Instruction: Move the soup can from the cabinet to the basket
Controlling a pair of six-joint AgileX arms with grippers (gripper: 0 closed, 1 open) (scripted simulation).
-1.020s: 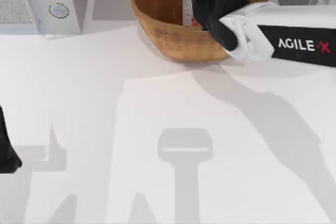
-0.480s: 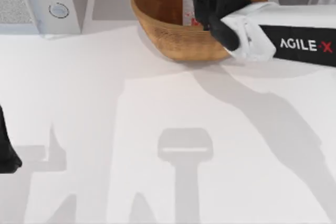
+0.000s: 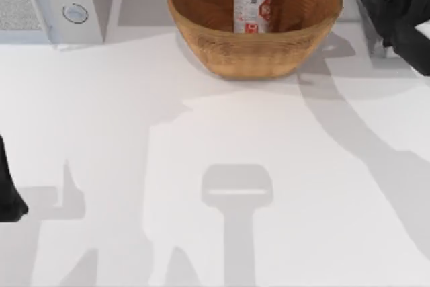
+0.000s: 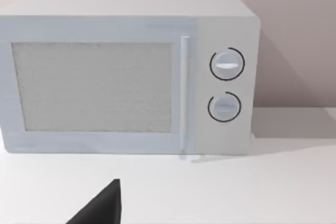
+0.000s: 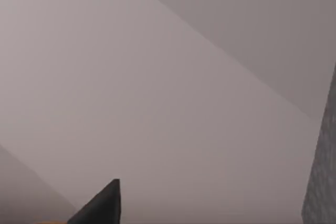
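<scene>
The soup can (image 3: 252, 3) is seen standing upright inside the basket (image 3: 255, 55) at the far edge of the white worktop (image 3: 201, 139), untouched by either arm. The right arm (image 3: 396, 5) is raised at the far right corner; the left arm (image 3: 8, 189) is parked at the left edge. Neither end effector's spread can be told. A white microwave (image 4: 131, 72) is set far left.
</scene>
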